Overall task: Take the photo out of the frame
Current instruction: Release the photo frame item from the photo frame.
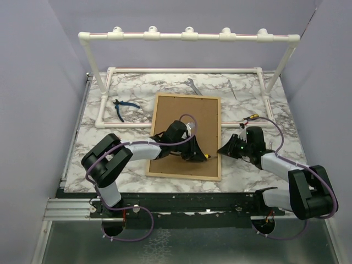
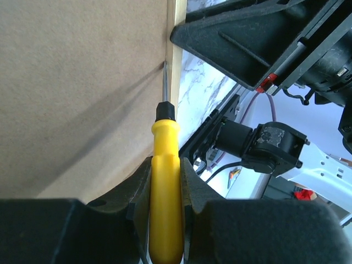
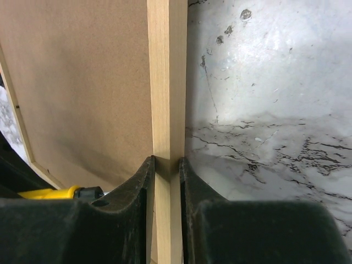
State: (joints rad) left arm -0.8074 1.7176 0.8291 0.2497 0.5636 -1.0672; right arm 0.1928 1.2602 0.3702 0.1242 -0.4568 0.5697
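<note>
1. Marble table (image 1: pixel 143 88): frame (image 1: pixel 187 107) lies flat near the middle, brown back up.
2. Frame looks stiff and light, with thin wood edging. Best held by the edging; the back panel probably flexes if pried hard.
3. Right gripper (image 3: pixel 166 165) pinches the frame's right wood edge, pinning it.
4. Left gripper (image 2: pixel 165 165) is clamped on a yellow screwdriver (image 2: pixel 165 137), tip in the seam between back and edging.
5. Photo not visible, presumably under the back. Likely thin and easily creased; lift by an edge.
</note>
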